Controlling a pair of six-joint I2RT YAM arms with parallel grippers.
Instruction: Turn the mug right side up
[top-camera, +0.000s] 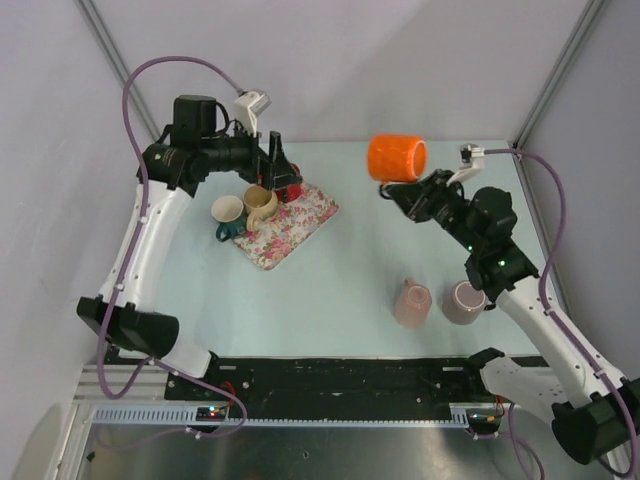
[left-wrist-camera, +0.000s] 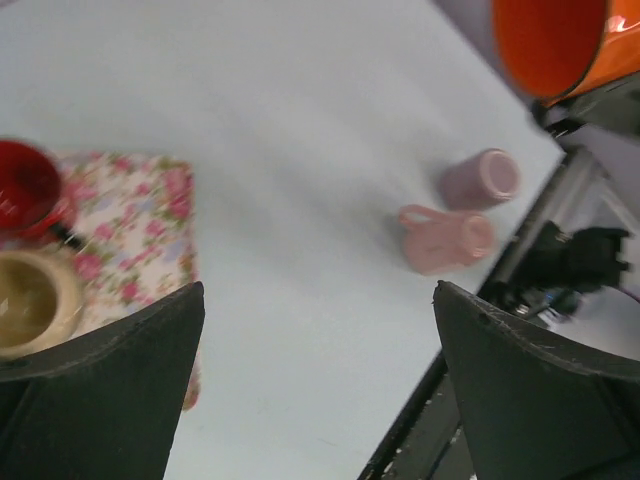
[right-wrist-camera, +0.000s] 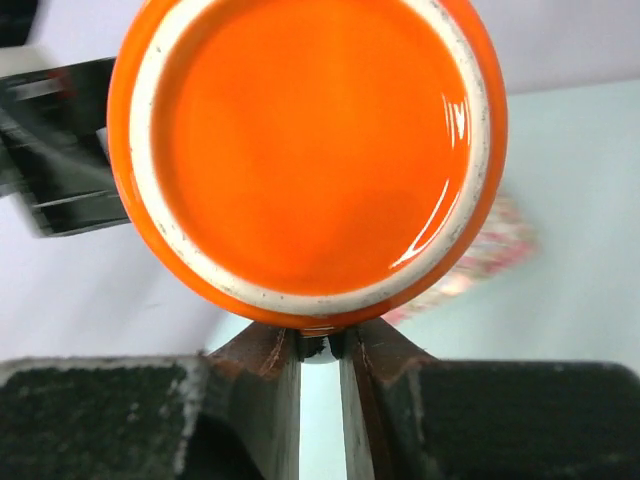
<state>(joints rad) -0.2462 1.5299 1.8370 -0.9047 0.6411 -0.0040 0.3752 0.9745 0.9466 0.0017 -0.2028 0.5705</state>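
Note:
My right gripper is shut on the handle of an orange mug and holds it in the air over the far right of the table, tipped on its side. In the right wrist view the mug's base with its white ring faces the camera, just above my closed gripper. The mug also shows at the top right of the left wrist view. My left gripper is open and empty, hovering over the far end of the floral tray; its jaws stand wide apart in the left wrist view.
A red mug and a beige mug stand on the tray, and a green mug stands at its left edge. Two pink mugs sit near the front right, by the right arm.

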